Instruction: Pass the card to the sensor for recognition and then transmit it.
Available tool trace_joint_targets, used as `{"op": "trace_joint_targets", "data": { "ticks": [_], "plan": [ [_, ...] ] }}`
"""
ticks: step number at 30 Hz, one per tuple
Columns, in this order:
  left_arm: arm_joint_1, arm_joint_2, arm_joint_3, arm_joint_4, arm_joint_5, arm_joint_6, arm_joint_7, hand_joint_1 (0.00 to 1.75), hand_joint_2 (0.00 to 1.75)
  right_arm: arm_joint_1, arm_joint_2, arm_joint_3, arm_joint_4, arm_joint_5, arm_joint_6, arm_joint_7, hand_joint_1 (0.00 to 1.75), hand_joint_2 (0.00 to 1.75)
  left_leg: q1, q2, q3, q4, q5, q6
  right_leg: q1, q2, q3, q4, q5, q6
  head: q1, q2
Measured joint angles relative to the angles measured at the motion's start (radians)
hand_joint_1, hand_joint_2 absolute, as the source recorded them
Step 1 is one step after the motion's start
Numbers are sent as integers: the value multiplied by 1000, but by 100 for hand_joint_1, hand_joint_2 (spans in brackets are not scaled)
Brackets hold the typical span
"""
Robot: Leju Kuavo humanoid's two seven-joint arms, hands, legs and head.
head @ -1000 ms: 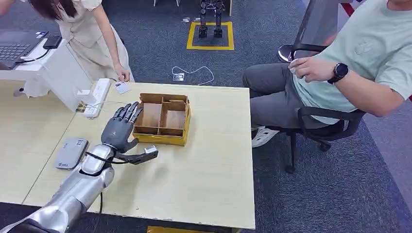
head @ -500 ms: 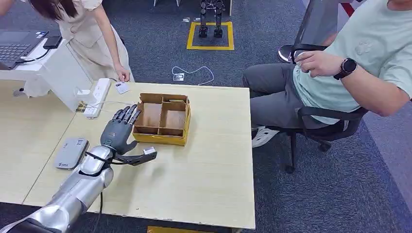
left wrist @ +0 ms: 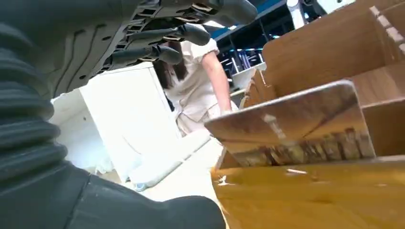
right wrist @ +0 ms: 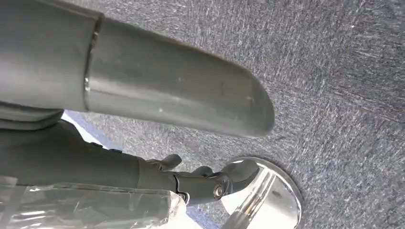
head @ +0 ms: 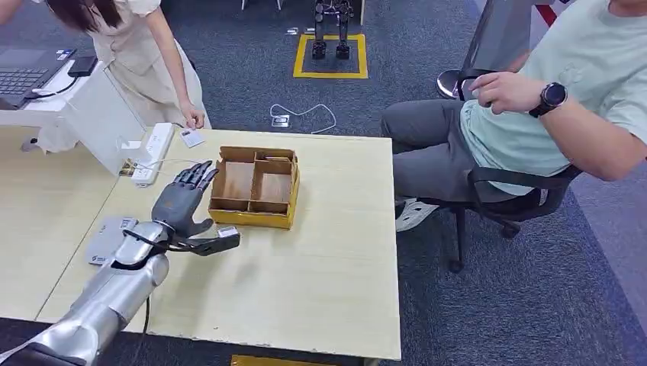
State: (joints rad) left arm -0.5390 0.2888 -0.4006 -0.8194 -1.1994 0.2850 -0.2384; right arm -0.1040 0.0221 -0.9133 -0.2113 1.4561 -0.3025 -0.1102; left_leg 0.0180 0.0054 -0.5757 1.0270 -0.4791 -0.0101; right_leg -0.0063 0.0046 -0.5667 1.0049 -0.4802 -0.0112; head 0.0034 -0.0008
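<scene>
The fingers [head: 192,177] of the left hand [head: 181,204] are spread and empty, left of centre, having drifted back from the box [head: 255,187] toward the sensor [head: 107,238]. The card [head: 191,137] lies upper left on the surface [head: 320,259] under a person's hand [head: 192,117], so pickup remains undone.

On the pale wooden worktop [head: 320,259] stands a brown cardboard box [head: 255,187] with compartments, and a white power strip [head: 152,152] lies near the far left corner. A seated person in a light green shirt [head: 564,84] wears a black watch [head: 552,97], on a black office chair [head: 511,194]. Another person in a cream dress [head: 141,69] leans at the far edge, and a laptop [head: 23,76] lies on the white desk at left.
</scene>
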Motion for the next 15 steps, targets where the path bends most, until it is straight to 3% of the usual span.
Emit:
{"op": "trace_joint_targets", "data": {
  "ticks": [15],
  "plan": [
    [0,13,0,-33,6,-12,-3,0,175,0,0,0,0,-1,0,0,0,0,0,0,0,0,0,0,0,0,0,0,0,0,0,0]
  ]
}}
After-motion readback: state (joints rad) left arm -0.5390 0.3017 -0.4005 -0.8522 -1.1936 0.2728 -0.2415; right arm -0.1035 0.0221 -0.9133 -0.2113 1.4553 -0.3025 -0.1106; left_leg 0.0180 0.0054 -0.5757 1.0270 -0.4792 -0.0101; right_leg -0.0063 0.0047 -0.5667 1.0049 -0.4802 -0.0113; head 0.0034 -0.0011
